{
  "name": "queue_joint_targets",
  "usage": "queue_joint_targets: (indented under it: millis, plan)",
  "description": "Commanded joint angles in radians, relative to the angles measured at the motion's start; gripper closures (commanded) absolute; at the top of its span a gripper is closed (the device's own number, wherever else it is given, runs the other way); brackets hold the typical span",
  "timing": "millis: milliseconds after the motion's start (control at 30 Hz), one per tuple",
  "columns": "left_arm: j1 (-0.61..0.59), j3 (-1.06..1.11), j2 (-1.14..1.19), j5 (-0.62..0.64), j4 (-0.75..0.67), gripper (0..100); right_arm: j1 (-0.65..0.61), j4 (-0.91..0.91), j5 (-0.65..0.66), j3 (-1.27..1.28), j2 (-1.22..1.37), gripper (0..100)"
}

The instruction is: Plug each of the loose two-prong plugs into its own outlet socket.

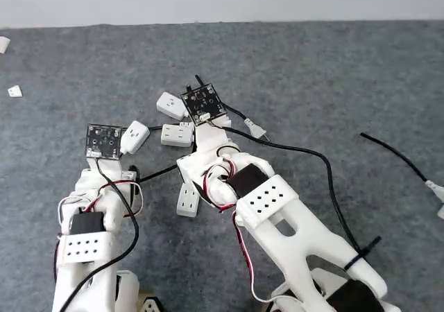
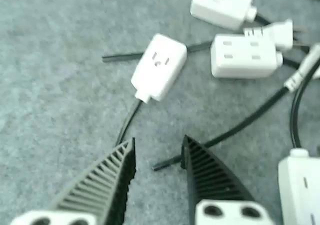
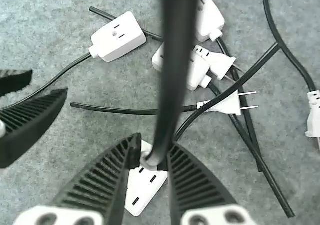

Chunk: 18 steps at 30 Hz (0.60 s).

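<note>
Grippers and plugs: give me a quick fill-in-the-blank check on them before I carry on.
1. The right gripper is ____ on the black cable.
2. The left gripper is ____ and holds nothing.
3. The loose plug lying on the carpet shows ____ metal prongs.
4. The outlet socket ahead of the left gripper is ____ in colour.

Missing words: shut; open; two; white.

Four outlet sockets (image 1: 177,134), seemingly four loose plugs (image 3: 227,102).
</note>
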Motion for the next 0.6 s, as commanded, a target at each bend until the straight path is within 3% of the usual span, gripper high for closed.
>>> queue_joint_targets:
  millis: [0,133,567]
  plan:
    - [-0.005,-0.012,-0.031,0.017,-0.032,84,0.008,-0.024,-0.012,-0.012,-0.001,99.0]
    - [-0.006,-0.012,-0.031,0.017,-0.034,78,0.012,-0.024,-0.014,0.000,0.007,99.0]
    - [-0.032,-0.015,-0.031,0.018,-0.052,77,0.010,-0.022,-0.048,0.008,0.059,99.0]
